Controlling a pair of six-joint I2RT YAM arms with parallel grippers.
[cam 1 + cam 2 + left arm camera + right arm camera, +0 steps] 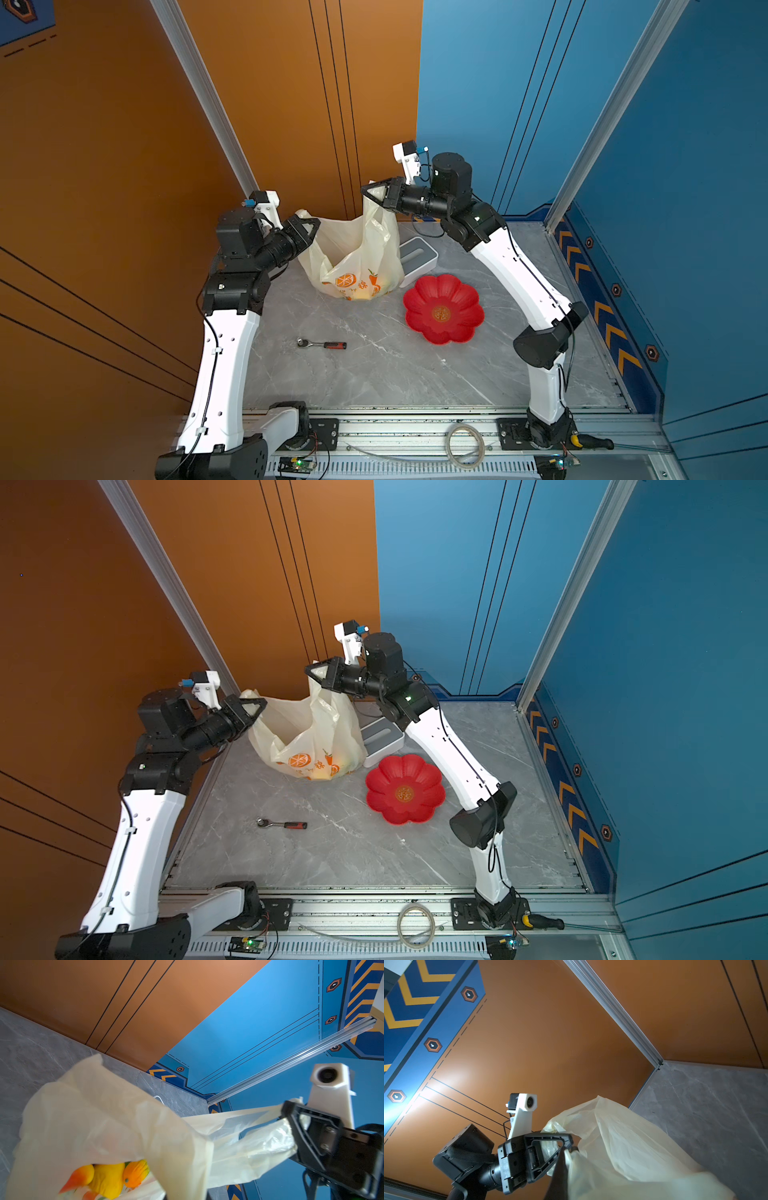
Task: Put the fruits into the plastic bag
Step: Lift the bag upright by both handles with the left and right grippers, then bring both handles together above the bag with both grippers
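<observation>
1. The fruits, yellow and red-orange, lay bunched at the bottom of the plastic bag. In both top views they showed as a warm glow through its printed front.
2. The bag stood toward the back of the grey marble table, its mouth drawn open between the two arms.
3. The left gripper had its jaws clenched on the bag's left edge, low and close to the orange wall.
4. The right gripper was clamped on a handle loop, holding it stretched taut above the rest of the bag.
5. A white-grey box sat just behind the bag's right side. From where I stood I could not tell whether they touched.
6. A red flower-shaped dish rested near the bag, in front of the box.
7. A ratchet wrench with a red-and-black handle lay well apart, nearer the front edge.
</observation>
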